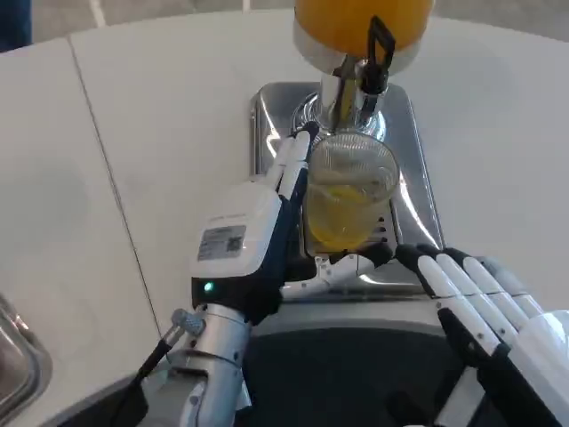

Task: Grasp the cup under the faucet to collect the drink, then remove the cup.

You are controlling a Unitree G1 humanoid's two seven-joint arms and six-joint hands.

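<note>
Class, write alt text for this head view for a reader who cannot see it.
The robot's left hand is open beside a clear cup, partly filled with orange drink, under the faucet of a drink dispenser on a metal tray. Its right hand hovers nearby.

Clear cup [349, 197], upright under the faucet [356, 82], partly full of orange drink.

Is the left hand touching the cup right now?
Touching. In the head view the left hand has its fingers extended against the side of the cup.
</note>
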